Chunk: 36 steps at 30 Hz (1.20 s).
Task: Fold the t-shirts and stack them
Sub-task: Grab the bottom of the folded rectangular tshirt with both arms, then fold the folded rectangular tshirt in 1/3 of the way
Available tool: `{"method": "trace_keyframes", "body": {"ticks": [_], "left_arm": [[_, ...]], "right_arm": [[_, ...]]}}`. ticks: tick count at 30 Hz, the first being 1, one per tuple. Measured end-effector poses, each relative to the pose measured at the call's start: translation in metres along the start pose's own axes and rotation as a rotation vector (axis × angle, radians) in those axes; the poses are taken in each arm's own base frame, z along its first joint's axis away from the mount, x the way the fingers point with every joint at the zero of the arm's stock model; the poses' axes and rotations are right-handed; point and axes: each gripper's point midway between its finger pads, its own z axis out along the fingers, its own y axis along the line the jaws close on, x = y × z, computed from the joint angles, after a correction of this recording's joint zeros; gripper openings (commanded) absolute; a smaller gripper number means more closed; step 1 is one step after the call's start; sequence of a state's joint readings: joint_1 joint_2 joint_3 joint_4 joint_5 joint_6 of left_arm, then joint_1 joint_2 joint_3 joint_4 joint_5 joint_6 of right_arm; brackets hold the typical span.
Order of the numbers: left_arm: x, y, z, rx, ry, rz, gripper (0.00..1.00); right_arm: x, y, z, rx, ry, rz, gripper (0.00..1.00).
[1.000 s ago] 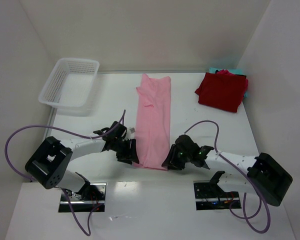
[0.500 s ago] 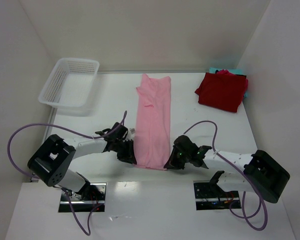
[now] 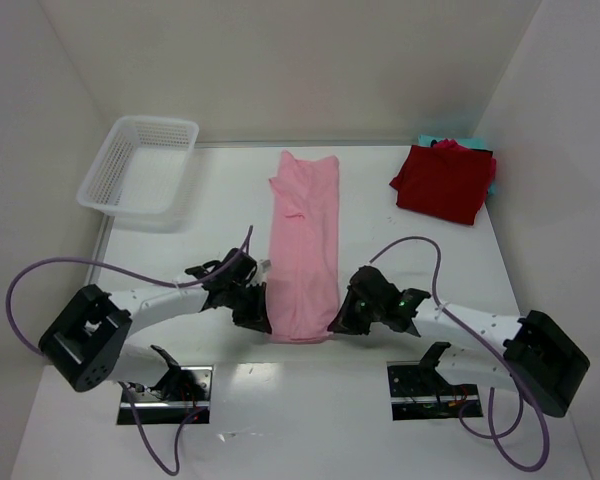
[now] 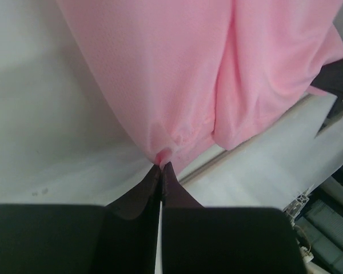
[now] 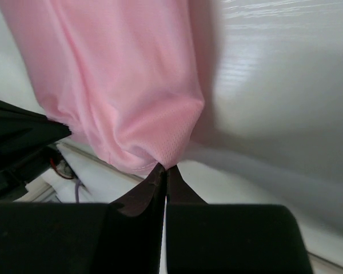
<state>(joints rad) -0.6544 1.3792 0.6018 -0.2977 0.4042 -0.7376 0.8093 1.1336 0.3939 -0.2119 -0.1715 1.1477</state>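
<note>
Reaching in low over the near edge of the counter (image 3: 380, 240) with the left arm (image 3: 170, 295), forearm slanted inward toward the middle and wrist dipped to the surface. Mirrored by the right arm (image 3: 470, 325), slanted inward from the other side at about the same height.

Pinching the near left corner of the light pink t-shirt (image 3: 302, 250) with the left fingers (image 3: 267, 318), closed tight, tips meeting on a small tuck of cloth. Pinching the near right corner with the right fingers (image 3: 337, 322), likewise fully closed on the hem fold.

Laid out as a long narrow strip down the middle of the counter, one end toward the far edge, near hem close to the near edge and slightly gathered between the two grips.

Folded at the far right corner: the dark red t-shirt (image 3: 443, 183), on top of a teal one (image 3: 427, 139) showing only at its edges. At the far left corner: a white mesh basket (image 3: 140, 165).
</note>
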Motion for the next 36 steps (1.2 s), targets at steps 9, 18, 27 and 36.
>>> {"method": "trace_keyframes", "body": {"ticks": [9, 18, 27, 36], "left_arm": [[0.017, -0.020, -0.027, 0.048, -0.032, 0.038, 0.00], [-0.009, -0.039, -0.055, 0.038, -0.155, 0.029, 0.00], [-0.069, -0.055, -0.068, 0.026, -0.245, 0.056, 0.00], [-0.160, -0.034, -0.067, 0.001, -0.297, 0.046, 0.00]], "right_arm": [[0.001, 0.011, -0.026, -0.057, -0.022, -0.011, 0.00], [-0.029, 0.058, -0.051, -0.108, -0.121, -0.027, 0.00], [-0.092, 0.076, -0.055, -0.093, -0.240, -0.024, 0.00], [-0.173, 0.073, -0.046, -0.057, -0.332, -0.004, 0.00]]}}
